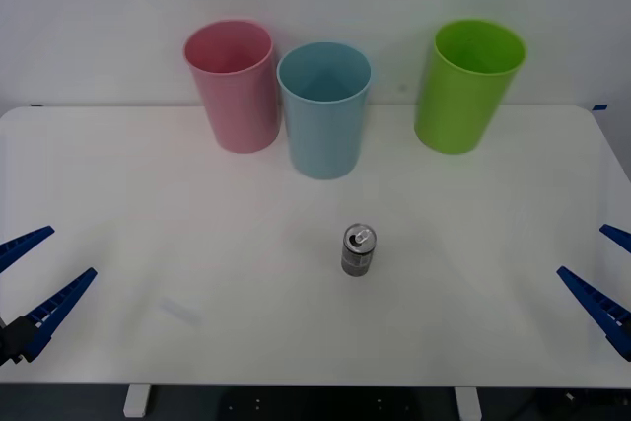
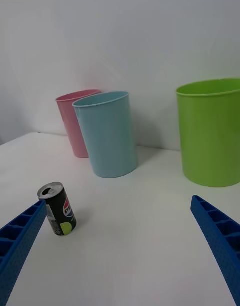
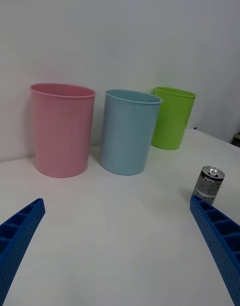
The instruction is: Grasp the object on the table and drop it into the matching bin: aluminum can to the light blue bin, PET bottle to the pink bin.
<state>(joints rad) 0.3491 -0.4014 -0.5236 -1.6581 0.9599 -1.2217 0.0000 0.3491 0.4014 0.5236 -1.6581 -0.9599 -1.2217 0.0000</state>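
The aluminum can [image 1: 359, 249] stands upright near the middle of the white table [image 1: 177, 234], silver-grey with a dark label and a pull-tab top. Behind it stands the light blue bin [image 1: 324, 110], and the pink bin [image 1: 234, 86] is close on that bin's left. My left gripper [image 1: 35, 278] hovers open at the table's left edge, far from the can. At the right edge my right gripper [image 1: 603, 273] is open too. In the right wrist view the can [image 2: 57, 208] sits beside one finger of that gripper [image 2: 118, 203]. The left wrist view has the can [image 3: 209, 184] just beyond the left gripper [image 3: 116, 201].
A lime green bin [image 1: 467, 86] stands at the back right, apart from the other two. All three bins line up along the table's far edge against a white wall. Bare tabletop lies on every side of the can.
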